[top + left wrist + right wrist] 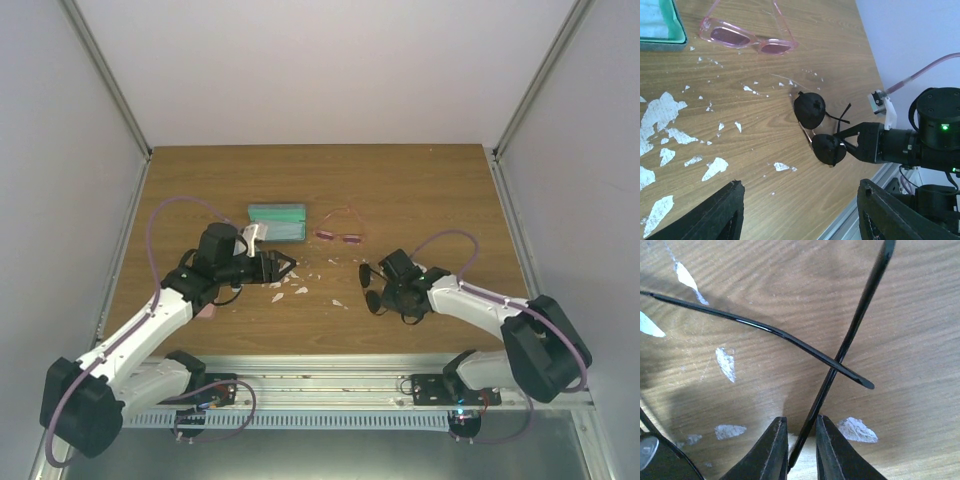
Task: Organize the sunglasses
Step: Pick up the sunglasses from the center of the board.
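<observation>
The right gripper (801, 424) is closing on one thin temple of the black-framed sunglasses (815, 125), whose dark rounded lenses rest on the worktop (420, 190) just beyond its fingertips, temples crossed, with the pink-tinted sunglasses (747, 40) farther out and the left gripper (288, 266) spread wide, empty.

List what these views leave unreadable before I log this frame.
1. Right wrist: dark sunglasses lenses cut off at the lower left edge; only crossed temples show.
2. Right wrist: whether the right gripper pinches a temple; contact sits at the bottom edge.
3. Left wrist: teal case cut by the top left corner.
</observation>
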Available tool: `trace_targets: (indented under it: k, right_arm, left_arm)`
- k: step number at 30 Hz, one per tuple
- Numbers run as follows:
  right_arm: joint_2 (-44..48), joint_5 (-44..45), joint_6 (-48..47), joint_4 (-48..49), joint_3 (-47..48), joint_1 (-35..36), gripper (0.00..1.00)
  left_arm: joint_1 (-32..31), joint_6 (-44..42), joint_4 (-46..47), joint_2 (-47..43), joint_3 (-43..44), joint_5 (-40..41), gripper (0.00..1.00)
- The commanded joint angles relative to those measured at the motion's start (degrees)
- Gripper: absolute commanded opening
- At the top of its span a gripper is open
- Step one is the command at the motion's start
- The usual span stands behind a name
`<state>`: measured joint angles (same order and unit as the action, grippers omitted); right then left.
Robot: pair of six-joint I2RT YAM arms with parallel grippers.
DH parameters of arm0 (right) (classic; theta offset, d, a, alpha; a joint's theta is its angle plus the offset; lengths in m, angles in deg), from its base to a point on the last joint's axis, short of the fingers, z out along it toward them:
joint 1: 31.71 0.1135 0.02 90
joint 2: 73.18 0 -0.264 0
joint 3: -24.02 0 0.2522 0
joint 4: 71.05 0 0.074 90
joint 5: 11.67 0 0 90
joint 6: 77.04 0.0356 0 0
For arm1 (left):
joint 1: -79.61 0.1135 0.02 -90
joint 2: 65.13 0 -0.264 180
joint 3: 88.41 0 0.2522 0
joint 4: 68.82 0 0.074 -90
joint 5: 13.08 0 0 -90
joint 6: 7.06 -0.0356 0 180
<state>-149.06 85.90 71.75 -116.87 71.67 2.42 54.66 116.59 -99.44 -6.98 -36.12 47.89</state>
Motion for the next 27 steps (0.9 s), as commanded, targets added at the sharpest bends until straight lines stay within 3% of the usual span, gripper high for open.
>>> trace_targets:
  k: [1,5,10,21,27]
  right_arm:
    - [-3.62,0.28,-0.34,2.48,-0.12,0.37,0.17]
    - [-5.93,-1.41,-0.64,3.92,0.56,0.33,0.19]
    - [-5.51,-1.17,-1.01,3.93,2.87,-0.08,0.01]
    - [-1.91,-10.37,-5.58,6.94,14.16,-3.12,0.01]
    - [-0.08,-19.45,-6.15,8.05,21.55,-4.81,0.01]
  left_arm:
    - [-0.62,0.4,4.79,-2.18,-0.25,1.54,0.63]
    - [-0.67,0.63,4.98,-3.48,-0.39,1.92,0.63]
    - [-0.82,1.18,6.09,-5.3,-1.37,0.85,0.64]
    - [-1.17,-0.46,9.73,-8.54,-0.86,-1.59,0.65]
    - [-1.33,0.29,21.05,-13.28,-4.18,-2.67,0.63]
